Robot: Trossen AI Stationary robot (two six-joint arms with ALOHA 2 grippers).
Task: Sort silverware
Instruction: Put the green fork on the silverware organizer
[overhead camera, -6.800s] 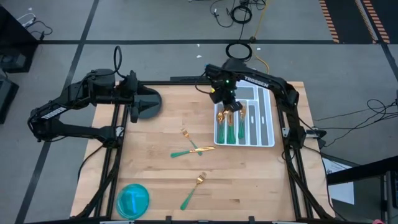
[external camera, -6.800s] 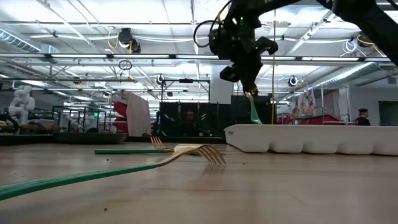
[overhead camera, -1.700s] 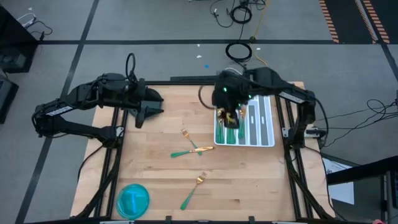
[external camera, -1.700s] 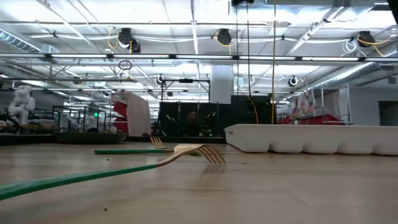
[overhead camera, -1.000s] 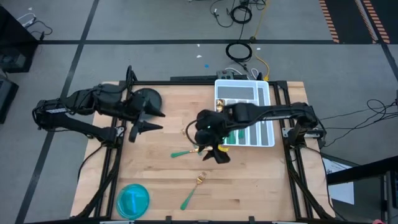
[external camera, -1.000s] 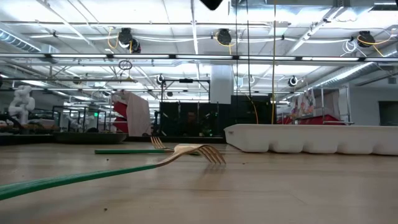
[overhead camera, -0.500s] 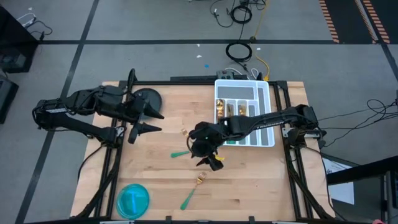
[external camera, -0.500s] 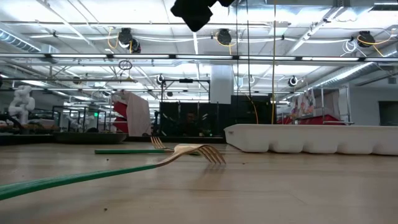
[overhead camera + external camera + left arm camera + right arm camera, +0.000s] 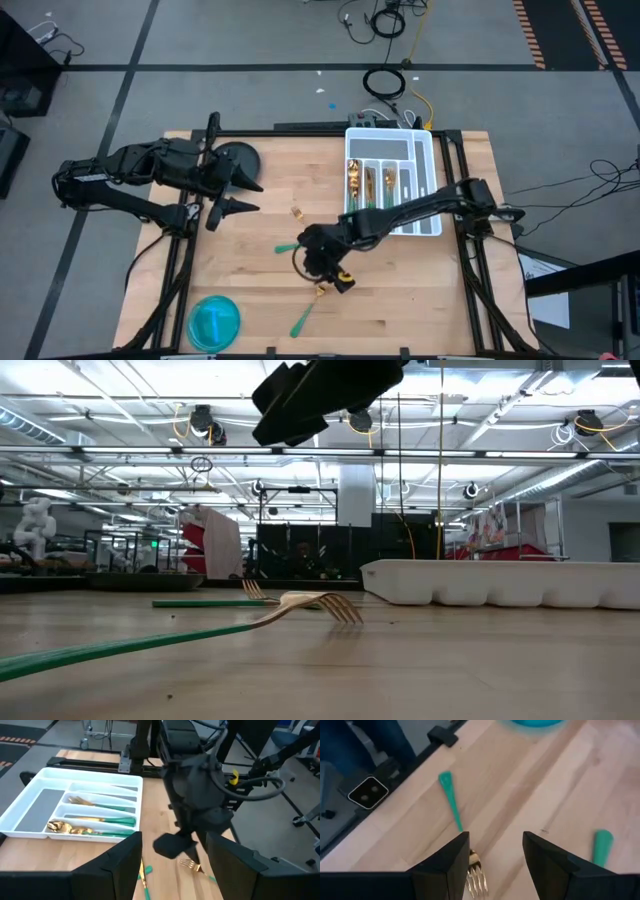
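Near the table's front a green-handled gold fork (image 9: 308, 310) lies flat. My right gripper (image 9: 335, 278) hangs open just above its gold head (image 9: 475, 876), touching nothing. Its fingers stand on either side of the fork's neck in the right wrist view. More silverware (image 9: 287, 246) lies mid-table, partly hidden under the right arm, with a gold tip (image 9: 298, 212) showing beyond it. Several pieces (image 9: 375, 185) lie in the white tray (image 9: 435, 160). My left gripper (image 9: 250, 195) waits open at the far left, raised over the table.
A blue plate (image 9: 214, 320) sits at the near left corner. A dark round plate (image 9: 238, 158) lies at the far left, beside the left arm. The tray stands at the far right. Bare wood shows between the near fork and the right edge.
My right gripper has come down and moved toward the table's near edge, from over the mid-table silverware to just above the near fork's head, rolling a little. In the low view it has dropped into the picture from above. The silverware has not moved.
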